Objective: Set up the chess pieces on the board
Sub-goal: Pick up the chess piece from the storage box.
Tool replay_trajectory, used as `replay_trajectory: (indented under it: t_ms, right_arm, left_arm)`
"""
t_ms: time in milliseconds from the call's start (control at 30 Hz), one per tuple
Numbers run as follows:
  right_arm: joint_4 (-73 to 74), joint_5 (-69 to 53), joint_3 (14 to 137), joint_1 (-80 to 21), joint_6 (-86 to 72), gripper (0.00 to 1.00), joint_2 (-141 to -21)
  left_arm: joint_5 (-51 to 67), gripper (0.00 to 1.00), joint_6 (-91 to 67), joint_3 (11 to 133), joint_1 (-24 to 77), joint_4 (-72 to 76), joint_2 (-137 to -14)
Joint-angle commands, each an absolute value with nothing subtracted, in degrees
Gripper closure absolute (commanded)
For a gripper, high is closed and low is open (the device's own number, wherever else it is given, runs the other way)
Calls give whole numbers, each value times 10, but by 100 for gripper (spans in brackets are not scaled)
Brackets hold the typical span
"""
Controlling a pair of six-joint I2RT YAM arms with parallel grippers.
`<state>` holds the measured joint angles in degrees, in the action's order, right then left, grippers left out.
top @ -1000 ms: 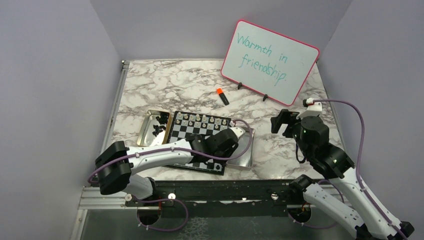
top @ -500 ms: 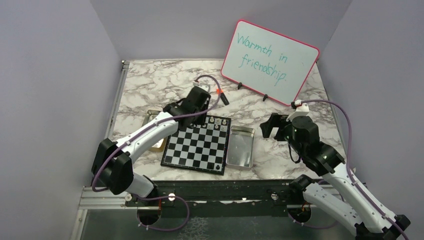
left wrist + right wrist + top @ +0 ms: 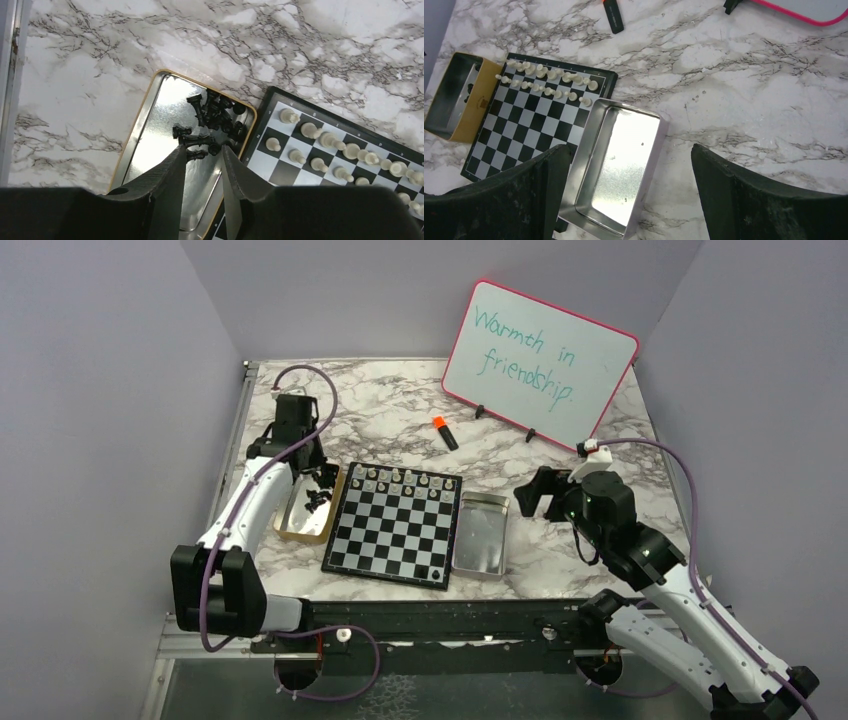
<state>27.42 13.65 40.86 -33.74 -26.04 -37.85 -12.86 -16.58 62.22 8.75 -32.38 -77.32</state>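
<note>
Many black chess pieces (image 3: 215, 112) are lying jumbled in the gold tray (image 3: 150, 125) at centre-left of the left wrist view. The tray is sitting just beside the board (image 3: 287, 172), where white pieces (image 3: 320, 135) are standing in two rows at the frame's right. The left gripper (image 3: 202, 149) is hovering over the heap, its jaws a narrow gap apart with nothing between them. The right gripper (image 3: 630, 149) is hanging spread wide and empty to the right of the silver tray (image 3: 596, 107). The step in hand looks like picking a black piece. It is probably best done by singling out one lying apart at the heap's lower edge, setting the fingers across its slim body and descending straight, so neighbours are not getting dragged along.
</note>
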Motion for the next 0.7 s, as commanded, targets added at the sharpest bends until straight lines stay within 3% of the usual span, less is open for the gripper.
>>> replay_trajectory:
  t_ms: [0,667]
  right_arm:
    - [244,118,398,-335,-258,5,-373]
    - [221,97,405,-335,-252,5,-400]
  left_arm:
    - [-41,68,-174,592,34,-276,-781]
    - [-96,74,-160,513,-12,-289,-824]
